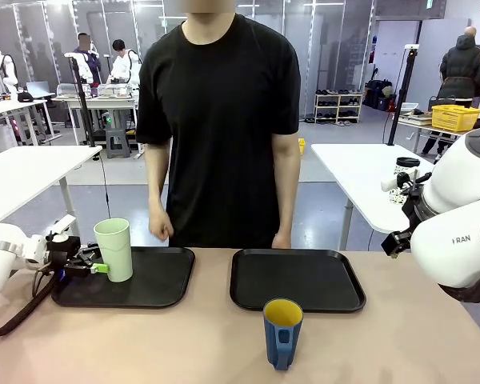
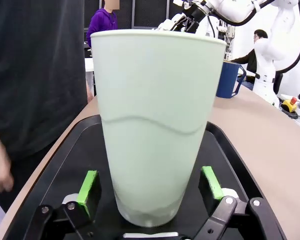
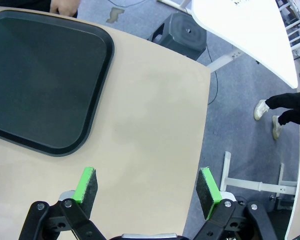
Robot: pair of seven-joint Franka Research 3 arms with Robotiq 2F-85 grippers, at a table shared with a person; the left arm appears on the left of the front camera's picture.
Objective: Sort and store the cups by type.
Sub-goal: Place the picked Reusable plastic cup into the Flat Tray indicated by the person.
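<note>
While the front view looks across the table [image 1: 400, 336], cups: two, a tall green cup [image 1: 114, 250] and a shorter blue mug [image 1: 282, 332] with a yellow inside.
Trays, front view: two black ones side by side, a strip of table between them.
Left tray [image 1: 164, 276]: holds one thing, the green cup, upright near its middle.
Right tray [image 1: 296, 280]: its black floor shows from rim to rim.
Blue mug, front view: upright on the table just in front of the right tray's near rim, outside both trays, handle toward the camera.
Left gripper [image 1: 94, 266], front view: low over the left tray, reaching the green cup's base from the left.
Person's hands: two, at the far edge of the table, one [image 1: 160, 226] behind the left tray, one [image 1: 282, 240] behind the right tray.
Left wrist view, green cup [image 2: 157, 125]: stands on the tray floor between the two green pads [image 2: 88, 186].
Left gripper [image 2: 152, 187] jaws: spread, a pad on each side of the cup's base, not pinching it.
Blue mug [image 2: 227, 79], left wrist view: well behind the green cup, on the table.
Right wrist view, right gripper [image 3: 149, 185]: jaws spread wide above the table, near its edge, only the tabletop showing between its two pads [image 3: 86, 184].
Right tray [image 3: 40, 75], right wrist view: one, off to the upper left of the pads.
</note>
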